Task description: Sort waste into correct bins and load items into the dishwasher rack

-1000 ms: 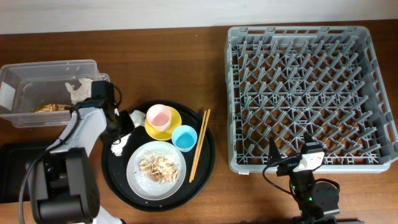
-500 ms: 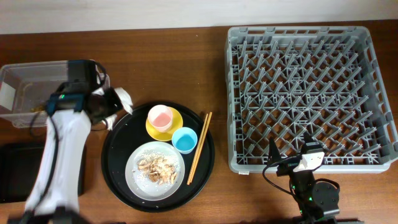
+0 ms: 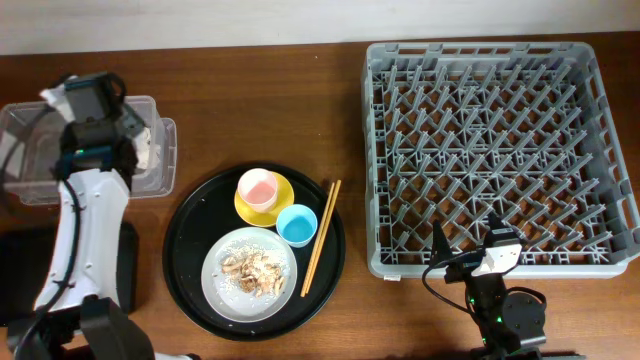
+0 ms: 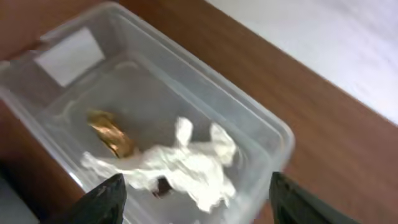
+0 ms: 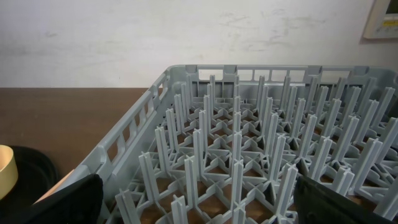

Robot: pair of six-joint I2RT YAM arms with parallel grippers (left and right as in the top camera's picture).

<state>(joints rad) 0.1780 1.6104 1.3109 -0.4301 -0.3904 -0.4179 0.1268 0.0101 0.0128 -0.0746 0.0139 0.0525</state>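
My left gripper (image 3: pixel 127 138) hangs open over the clear tub (image 3: pixel 40 180). Nothing is between its fingers (image 4: pixel 106 200). A crumpled white tissue (image 4: pixel 189 167) lies inside the tub next to brown food scraps (image 4: pixel 111 134). On the round black tray (image 3: pixel 190 260) a pink cup (image 3: pixel 255 185) stands on a yellow saucer (image 3: pixel 272 208), with a light-blue cup (image 3: pixel 296 222), a pale plate (image 3: pixel 220 285) holding food scraps (image 3: pixel 253 268), and chopsticks (image 3: pixel 320 235) alongside. My right gripper (image 5: pixel 205 208) stands open at the near edge of the grey dishwasher rack (image 3: pixel 500 150), holding nothing.
A shallow black rectangular tray (image 3: pixel 20 275) lies at the front left, partly under my left arm. The rack (image 5: pixel 249 143) fills the right wrist view, with the round tray's rim (image 5: pixel 34 171) at its left. Bare wood shows between tray and rack.
My left gripper has lifted the tissue off the round tray, swung back-left over the clear tub and opened. The tissue now lies in the tub. The right arm has not moved.
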